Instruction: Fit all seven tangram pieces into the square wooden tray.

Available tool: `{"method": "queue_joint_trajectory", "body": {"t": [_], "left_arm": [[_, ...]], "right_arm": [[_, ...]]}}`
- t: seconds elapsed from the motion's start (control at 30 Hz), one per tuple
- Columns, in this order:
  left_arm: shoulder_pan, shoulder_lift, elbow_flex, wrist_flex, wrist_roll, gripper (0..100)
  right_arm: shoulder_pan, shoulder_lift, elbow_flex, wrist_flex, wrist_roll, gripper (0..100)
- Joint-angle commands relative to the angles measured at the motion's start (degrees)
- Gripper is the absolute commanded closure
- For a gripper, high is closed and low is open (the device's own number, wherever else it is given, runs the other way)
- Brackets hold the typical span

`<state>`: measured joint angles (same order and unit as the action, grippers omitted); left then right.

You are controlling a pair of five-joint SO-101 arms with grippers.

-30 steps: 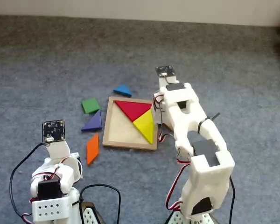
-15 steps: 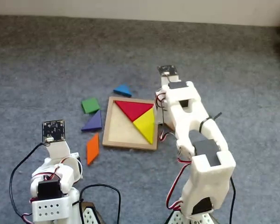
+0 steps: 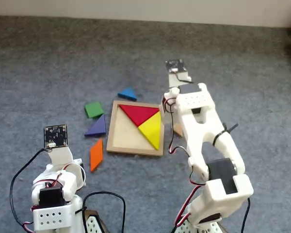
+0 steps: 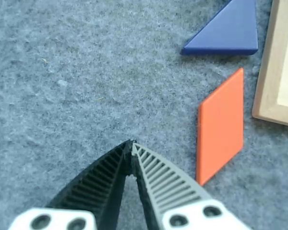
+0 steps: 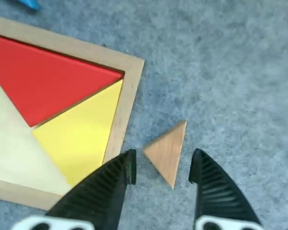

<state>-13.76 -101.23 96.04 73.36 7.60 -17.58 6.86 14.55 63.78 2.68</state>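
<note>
Grey carpet [image 3: 48, 58] bore all items. Left gripper [image 4: 129, 146], fingers together, over carpet near orange parallelogram [image 4: 221, 127]; purple triangle [image 4: 230, 31] beyond. Square wooden tray [image 3: 110, 127] held red triangle [image 3: 138, 113] and yellow triangle [image 3: 152, 132], touching. Right gripper [image 5: 164, 158], fingers apart, straddled tan triangle [image 5: 168, 146] just outside tray. Green square [image 3: 94, 109] and blue triangle [image 3: 128, 93] lay farther off, outside tray

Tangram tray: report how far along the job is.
Done: the red triangle and yellow triangle sit in the tray. In hand: the open right gripper hangs over the wooden triangle beside the tray, not yet gripping it. Left: that piece plus the blue piece, green square, purple triangle and orange parallelogram, all outside the tray. The left gripper is shut, empty.
</note>
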Motion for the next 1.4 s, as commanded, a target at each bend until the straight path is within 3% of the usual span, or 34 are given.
{"method": "queue_joint_trajectory", "body": {"t": [0.0,0.43,0.93,1.37], "left_arm": [[0.66,-0.04,1.27,0.18,-0.09,99],[0.66,-0.04,1.27,0.18,-0.09,99],[0.66,-0.04,1.27,0.18,-0.09,99],[0.66,-0.04,1.27,0.18,-0.09,99]], "right_arm": [[-1.1,-3.38,1.8,-4.44,0.62,81.7],[-1.1,0.84,2.68,-6.73,0.79,81.5],[-0.75,9.98,-4.97,-1.89,0.97,81.9],[-0.75,10.42,-4.97,-1.27,0.88,87.7]]}}
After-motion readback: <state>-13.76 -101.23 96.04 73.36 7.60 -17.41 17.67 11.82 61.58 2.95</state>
